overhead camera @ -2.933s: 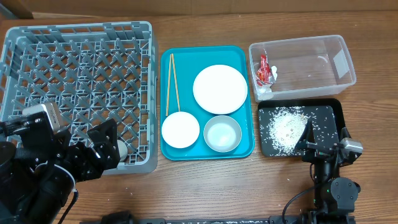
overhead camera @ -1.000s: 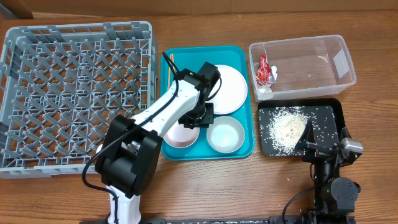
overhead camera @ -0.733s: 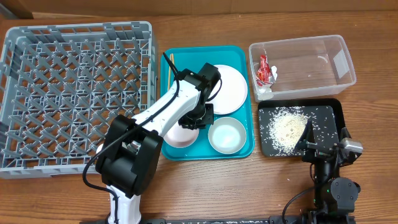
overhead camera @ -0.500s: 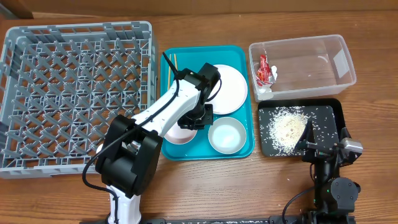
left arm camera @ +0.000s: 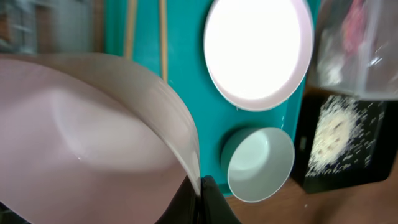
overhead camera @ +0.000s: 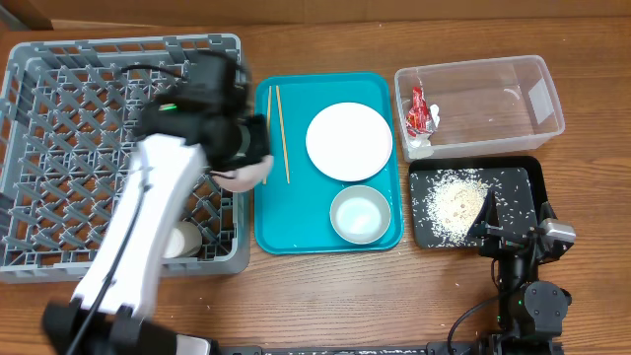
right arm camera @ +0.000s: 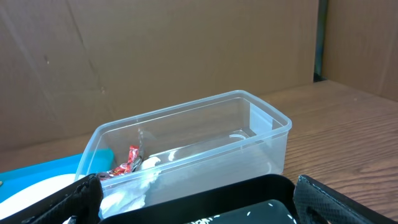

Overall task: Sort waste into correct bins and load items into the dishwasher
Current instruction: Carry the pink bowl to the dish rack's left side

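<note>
**Pink bowl held at the rack's edge; containers checked**

We find the left gripper [left arm camera: 198, 200] closed on the rim of the pink bowl [overhead camera: 243, 176], pinching it. In the overhead view the bowl hangs left of centre, over the right edge of the grey dish rack [overhead camera: 59, 118]. A white cup [overhead camera: 183, 240] sits in the rack's lower right part.

The teal tray [overhead camera: 296, 232] lies at centre frame. It holds two chopsticks [overhead camera: 282, 133] along its left side, the white plate [overhead camera: 348, 141] at its upper right, and a second bowl [overhead camera: 355, 212] just below the plate, upright.

The clear tub [overhead camera: 493, 108] stands at upper right. A red sauce packet [overhead camera: 422, 108] and a white scrap [overhead camera: 419, 146] both lie at its left end.

The black tray [overhead camera: 523, 179] sits just below the tub, with loose rice [overhead camera: 455, 200] heaped near its middle.

The right gripper [overhead camera: 490, 219] rests at the black tray's lower edge, in the lower right of the frame. Its wrist view shows the fingers at the two bottom corners, spread wide.
</note>
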Motion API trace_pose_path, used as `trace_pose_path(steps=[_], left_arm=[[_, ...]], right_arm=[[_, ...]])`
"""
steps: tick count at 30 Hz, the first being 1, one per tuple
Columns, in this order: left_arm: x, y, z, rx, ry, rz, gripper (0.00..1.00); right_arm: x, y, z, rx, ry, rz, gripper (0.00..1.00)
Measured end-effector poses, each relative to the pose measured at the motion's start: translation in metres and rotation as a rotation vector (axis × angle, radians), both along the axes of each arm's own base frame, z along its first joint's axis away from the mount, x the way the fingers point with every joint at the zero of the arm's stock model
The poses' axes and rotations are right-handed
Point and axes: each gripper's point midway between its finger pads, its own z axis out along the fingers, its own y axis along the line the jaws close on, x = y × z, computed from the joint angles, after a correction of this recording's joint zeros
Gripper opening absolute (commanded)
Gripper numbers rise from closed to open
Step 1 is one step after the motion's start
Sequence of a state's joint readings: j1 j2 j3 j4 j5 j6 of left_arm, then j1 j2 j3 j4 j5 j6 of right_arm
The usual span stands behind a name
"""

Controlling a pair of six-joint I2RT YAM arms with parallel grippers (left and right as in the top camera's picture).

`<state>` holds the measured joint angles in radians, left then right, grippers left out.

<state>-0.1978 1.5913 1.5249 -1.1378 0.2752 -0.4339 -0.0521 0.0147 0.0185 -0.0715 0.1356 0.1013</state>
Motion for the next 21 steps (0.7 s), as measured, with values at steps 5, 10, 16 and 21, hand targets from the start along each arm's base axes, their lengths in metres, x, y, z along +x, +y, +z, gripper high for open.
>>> trace_pose_path(steps=[5,10,16,21], left_arm=[[-0.005,0.050,0.022,-0.004,-0.038,0.100,0.04],[-0.010,0.090,0.015,0.071,-0.003,0.186,0.04],[0.001,0.098,0.019,0.086,-0.068,0.156,0.04],[0.012,0.125,0.028,-0.004,-0.116,0.236,0.04]], right_arm=[[0.000,0.000,0.000,0.000,0.000,0.000,1.00],[0.000,0.000,0.000,0.000,0.000,0.000,1.00],[0.000,0.000,0.000,0.000,0.000,0.000,1.00],[0.000,0.000,0.000,0.000,0.000,0.000,1.00]])
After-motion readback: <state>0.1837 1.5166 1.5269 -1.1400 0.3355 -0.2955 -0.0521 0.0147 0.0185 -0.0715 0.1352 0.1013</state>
